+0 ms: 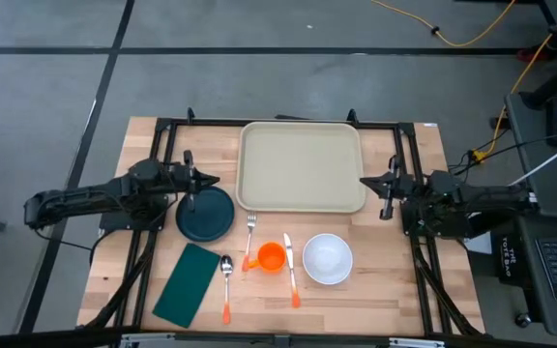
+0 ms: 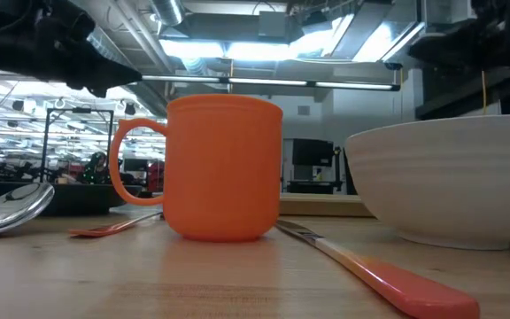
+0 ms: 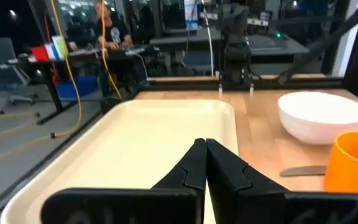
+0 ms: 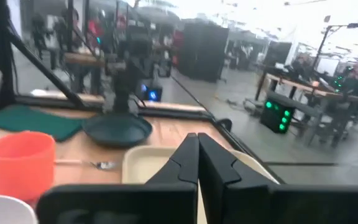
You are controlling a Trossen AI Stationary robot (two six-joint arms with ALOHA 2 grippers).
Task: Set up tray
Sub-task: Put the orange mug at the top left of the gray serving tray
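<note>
Both grippers have their fingers pressed fully together, and neither one holds anything. Seen from above, the left gripper hovers at nine o'clock of the tray, just beside its left edge, above the far rim of a round dark teal plate. The right gripper sits at three o'clock of the tray, its closed tips at the tray's right edge; whether they touch the rim cannot be told.

The tray is a wide cream rectangle with rounded corners and a raised rim. It lies flat on the wooden table, at twelve o'clock of the tabletop's centre, between the two arms. Nothing rests inside it.

Below the tray, toward six o'clock, the tableware lies in a loose row. A dark green napkin lies tilted at about seven o'clock. Next come a spoon, a fork, an orange mug and a knife, all with orange handles. A white bowl stands at about five o'clock, near the tray's front edge but apart from it.

From the left wrist camera, the closed fingers point across the tray's bare surface.
</note>
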